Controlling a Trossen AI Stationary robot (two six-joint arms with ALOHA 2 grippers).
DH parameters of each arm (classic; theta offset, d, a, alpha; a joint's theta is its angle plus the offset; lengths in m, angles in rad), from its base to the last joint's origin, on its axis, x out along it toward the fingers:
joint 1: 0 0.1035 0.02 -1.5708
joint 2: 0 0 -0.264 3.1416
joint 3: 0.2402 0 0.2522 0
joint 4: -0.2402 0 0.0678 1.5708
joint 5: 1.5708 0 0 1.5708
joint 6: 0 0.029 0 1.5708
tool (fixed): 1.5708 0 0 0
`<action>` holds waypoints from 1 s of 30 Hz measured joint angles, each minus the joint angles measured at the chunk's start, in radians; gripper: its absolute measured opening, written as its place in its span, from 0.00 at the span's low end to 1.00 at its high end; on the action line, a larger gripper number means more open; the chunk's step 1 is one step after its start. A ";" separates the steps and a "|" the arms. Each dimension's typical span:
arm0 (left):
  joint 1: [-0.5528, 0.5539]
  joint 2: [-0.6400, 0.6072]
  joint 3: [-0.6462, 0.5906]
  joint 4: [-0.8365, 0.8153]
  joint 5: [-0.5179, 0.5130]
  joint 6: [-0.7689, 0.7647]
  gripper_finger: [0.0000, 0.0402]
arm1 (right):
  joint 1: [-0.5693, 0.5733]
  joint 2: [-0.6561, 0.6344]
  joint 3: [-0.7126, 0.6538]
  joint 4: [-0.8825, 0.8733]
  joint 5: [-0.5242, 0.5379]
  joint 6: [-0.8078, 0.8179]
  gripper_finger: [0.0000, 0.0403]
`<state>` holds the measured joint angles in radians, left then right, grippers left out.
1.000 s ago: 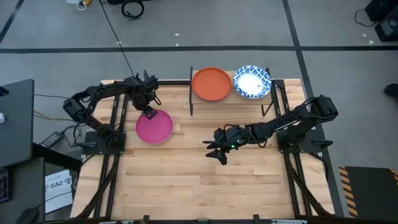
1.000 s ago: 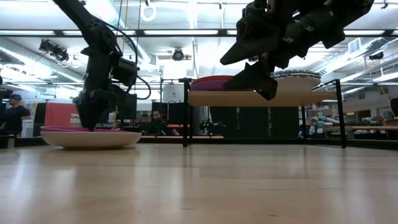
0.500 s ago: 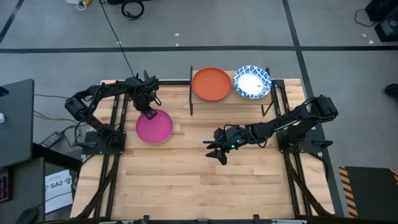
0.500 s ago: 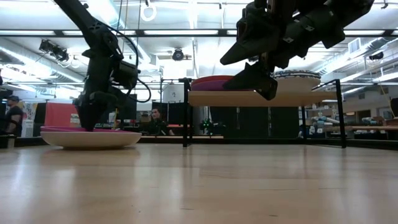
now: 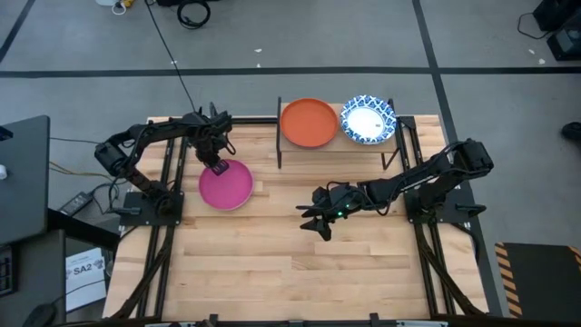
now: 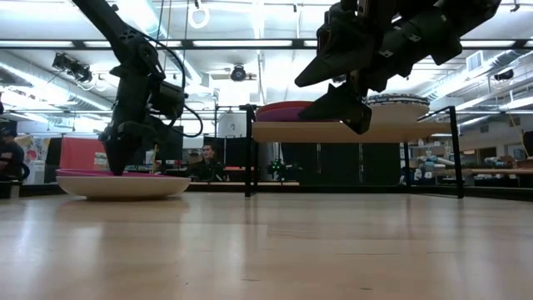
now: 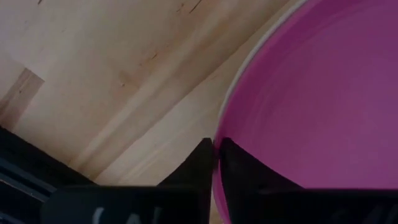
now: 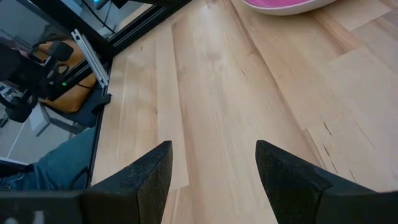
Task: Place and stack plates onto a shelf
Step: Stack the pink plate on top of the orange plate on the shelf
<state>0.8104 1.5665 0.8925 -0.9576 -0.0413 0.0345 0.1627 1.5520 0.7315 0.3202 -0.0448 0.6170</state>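
the shelf (image 5: 338, 145) stands at about twelve o'clock on the table (image 5: 272, 272), and two stacks already sit on its board. the orange plate (image 5: 309, 123) tops the one on the shelf's nine o'clock half; the low view shows a purple plate (image 6: 287, 112) under it. a blue-rimmed white plate (image 5: 368, 120) tops the other, on the three o'clock half. how many plates lie under that one cannot be read from these pictures.

judging by this, most of the job looks done and one plate is left: the magenta plate (image 5: 225, 185), flat on the table at about ten o'clock, well apart from the shelf.

the left gripper (image 5: 218, 166) is down at that plate's eleven o'clock edge. in the left wrist view its fingers (image 7: 202, 163) are drawn together with the plate's rim pinched between them, one finger outside the rim and one inside. the low view shows the plate resting on the wood, not lifted.

the right gripper (image 5: 313, 221) hangs above the table near the centre, holding nothing, its jaws wide apart with only bare wood between them in the right wrist view.

what remains, as i read it, is to lift the magenta plate, carry it toward one o'clock and set it on a stack.
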 joint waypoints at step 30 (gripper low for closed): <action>0.000 -0.200 0.001 -0.111 -0.007 0.029 0.04 | 0.000 0.000 0.000 0.000 0.002 0.000 0.59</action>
<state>0.8101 1.3663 0.8936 -1.0684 -0.0486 0.0639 0.1626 1.5520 0.7315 0.3206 -0.0425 0.6172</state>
